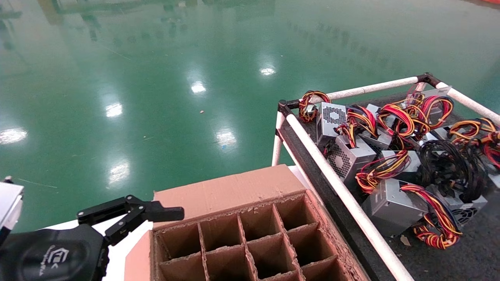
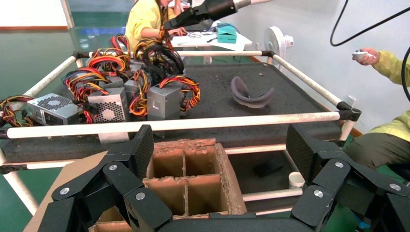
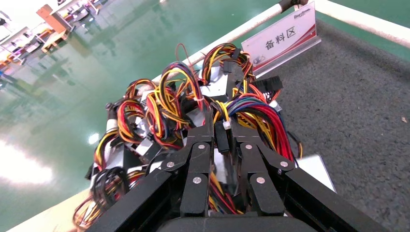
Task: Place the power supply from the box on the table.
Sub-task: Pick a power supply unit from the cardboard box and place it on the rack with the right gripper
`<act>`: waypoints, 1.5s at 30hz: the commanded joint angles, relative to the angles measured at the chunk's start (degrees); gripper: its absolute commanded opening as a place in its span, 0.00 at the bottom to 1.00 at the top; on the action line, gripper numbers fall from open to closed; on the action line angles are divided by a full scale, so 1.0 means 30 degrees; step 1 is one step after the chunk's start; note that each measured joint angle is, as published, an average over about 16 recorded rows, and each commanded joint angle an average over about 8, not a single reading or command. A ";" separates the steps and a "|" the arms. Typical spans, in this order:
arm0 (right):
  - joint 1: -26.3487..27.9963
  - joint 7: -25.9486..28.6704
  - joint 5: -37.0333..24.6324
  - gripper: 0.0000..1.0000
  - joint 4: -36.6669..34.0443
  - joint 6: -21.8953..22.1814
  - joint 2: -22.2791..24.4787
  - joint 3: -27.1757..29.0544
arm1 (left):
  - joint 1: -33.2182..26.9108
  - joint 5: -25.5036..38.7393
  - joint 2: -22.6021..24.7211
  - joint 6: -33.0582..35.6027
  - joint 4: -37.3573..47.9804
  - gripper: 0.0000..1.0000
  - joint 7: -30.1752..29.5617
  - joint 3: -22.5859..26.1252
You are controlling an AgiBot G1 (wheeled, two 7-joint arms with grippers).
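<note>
The right hand (image 3: 222,137) shows in both wrist views: its black fingers (image 3: 200,159) are drawn close together, pinching the looped red, yellow and black wires (image 3: 251,113) of a power supply (image 3: 316,166) whose pale casing peeks out beside them, low over the dark felt worktop (image 3: 358,96). Beyond it lie more wire-bundled units and a white placard (image 3: 283,38) with red trim near the white pipe rail.

The left hand (image 1: 156,214) sits at about 8 o'clock in the head view, just at the far-left corner of the cardboard box (image 1: 230,191), its fingers spread wide with nothing between them. From its wrist view the two spread fingers frame the box's divider cells.

The box fills 6 o'clock in the head view; the cells that can be seen into hold nothing. At 3 o'clock the railed worktop carries a cluster of grey power supplies (image 1: 390,205), most with coloured wire loops, and one all-black cable bundle (image 1: 453,164).
</note>
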 commanded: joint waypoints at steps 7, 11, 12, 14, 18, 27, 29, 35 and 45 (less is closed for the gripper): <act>-0.0286 -0.0073 -0.0120 0.21 -0.0097 0.0036 -0.0366 -0.0083 | -0.0002 -0.0005 -0.0003 -0.0003 0.0000 1.00 0.0004 0.0008; -0.0389 -0.0116 -0.0160 0.71 -0.0108 -0.0124 -0.0359 -0.0121 | 0.0000 -0.0008 -0.0005 -0.0006 0.0002 1.00 0.0006 0.0009; -0.0399 -0.0126 -0.0165 0.83 -0.0104 -0.0142 -0.0362 -0.0127 | 0.0000 -0.0008 -0.0005 -0.0007 0.0003 1.00 0.0006 0.0009; -0.0410 -0.0139 -0.0166 1.00 -0.0101 -0.0152 -0.0376 -0.0134 | 0.0001 -0.0009 -0.0005 -0.0009 0.0005 1.00 0.0007 0.0009; -0.0417 -0.0150 -0.0175 1.00 -0.0087 -0.0172 -0.0370 -0.0144 | 0.0002 -0.0010 -0.0006 -0.0012 0.0006 1.00 0.0007 0.0009; -0.0401 -0.0132 -0.0183 1.00 -0.0085 -0.0171 -0.0324 -0.0145 | 0.0001 -0.0011 -0.0006 -0.0011 0.0007 1.00 0.0007 0.0010; -0.0388 -0.0126 -0.0190 1.00 -0.0086 -0.0176 -0.0287 -0.0150 | 0.0001 -0.0011 -0.0005 -0.0010 0.0009 1.00 0.0008 0.0011; -0.0042 -0.0009 -0.0295 1.00 0.0142 -0.0223 -0.0032 -0.0225 | -0.0005 -0.0013 -0.0005 -0.0007 0.0019 1.00 0.0013 0.0017; 0.0997 0.1122 -0.0138 1.00 0.1135 -0.1225 -0.0487 -0.0140 | -0.0010 -0.0019 -0.0007 -0.0006 0.0025 1.00 0.0019 0.0028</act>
